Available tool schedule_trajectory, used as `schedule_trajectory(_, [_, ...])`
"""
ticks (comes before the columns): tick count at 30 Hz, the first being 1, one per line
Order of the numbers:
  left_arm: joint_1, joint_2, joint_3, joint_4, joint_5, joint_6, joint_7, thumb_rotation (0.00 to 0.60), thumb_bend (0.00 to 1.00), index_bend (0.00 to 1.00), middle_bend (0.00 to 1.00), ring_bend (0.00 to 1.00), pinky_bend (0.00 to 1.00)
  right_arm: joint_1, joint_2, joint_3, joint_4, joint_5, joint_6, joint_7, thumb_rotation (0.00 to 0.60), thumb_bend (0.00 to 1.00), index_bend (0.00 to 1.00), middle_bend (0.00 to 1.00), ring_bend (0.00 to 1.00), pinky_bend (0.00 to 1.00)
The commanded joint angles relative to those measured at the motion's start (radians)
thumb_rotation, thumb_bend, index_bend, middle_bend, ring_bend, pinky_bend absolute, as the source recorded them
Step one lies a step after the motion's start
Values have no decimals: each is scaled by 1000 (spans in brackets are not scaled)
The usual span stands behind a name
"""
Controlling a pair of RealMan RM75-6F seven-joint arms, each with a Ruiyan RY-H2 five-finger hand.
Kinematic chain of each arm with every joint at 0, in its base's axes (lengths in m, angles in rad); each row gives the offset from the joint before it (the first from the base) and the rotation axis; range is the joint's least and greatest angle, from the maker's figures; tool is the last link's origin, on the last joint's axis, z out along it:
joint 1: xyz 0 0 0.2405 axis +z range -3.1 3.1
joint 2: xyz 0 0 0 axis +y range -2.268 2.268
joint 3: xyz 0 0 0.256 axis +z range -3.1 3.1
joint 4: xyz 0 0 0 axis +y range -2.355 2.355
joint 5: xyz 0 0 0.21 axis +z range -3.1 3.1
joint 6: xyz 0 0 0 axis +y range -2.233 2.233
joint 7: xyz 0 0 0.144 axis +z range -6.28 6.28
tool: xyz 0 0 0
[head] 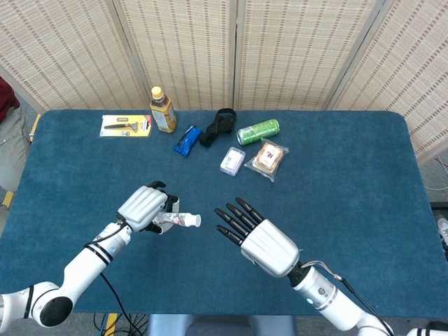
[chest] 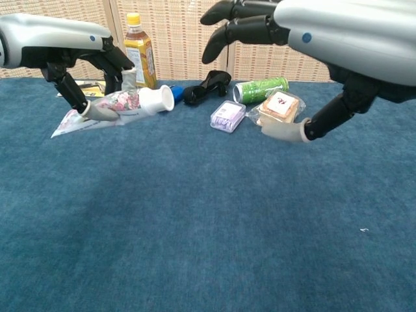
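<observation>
My left hand (head: 144, 207) (chest: 71, 45) grips a tube (head: 178, 220) (chest: 120, 105) with a floral print and a white cap, lifted off the blue table. The cap points toward my right hand. My right hand (head: 260, 240) (chest: 305, 36) is open, its fingers stretched out, a short way to the right of the tube's cap. It holds nothing and does not touch the tube.
Along the back of the table (head: 350, 175) lie a carded razor pack (head: 125, 126), a yellow drink bottle (head: 162, 110), a blue packet (head: 186, 140), a black object (head: 218, 126), a green can (head: 258, 131), a small clear box (head: 232, 161) and a wrapped sandwich (head: 269, 158).
</observation>
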State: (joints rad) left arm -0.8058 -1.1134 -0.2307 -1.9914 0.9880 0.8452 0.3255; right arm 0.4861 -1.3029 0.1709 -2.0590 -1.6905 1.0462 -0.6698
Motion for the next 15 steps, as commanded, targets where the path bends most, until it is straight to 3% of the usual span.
schedule_trajectory(1, [-15, -2, 0, -3, -16, -8, -5, 600, 358, 604, 679, 453, 153, 15, -17, 3, 8, 18, -9, -21, 600, 199, 232, 45, 0, 0])
schedule_trajectory(15, [-86, -19, 2, -33, -82, 2, 0, 600, 359, 605, 679, 454, 158, 73, -69, 13, 39, 109, -28, -70, 600, 198, 234, 43, 0, 0])
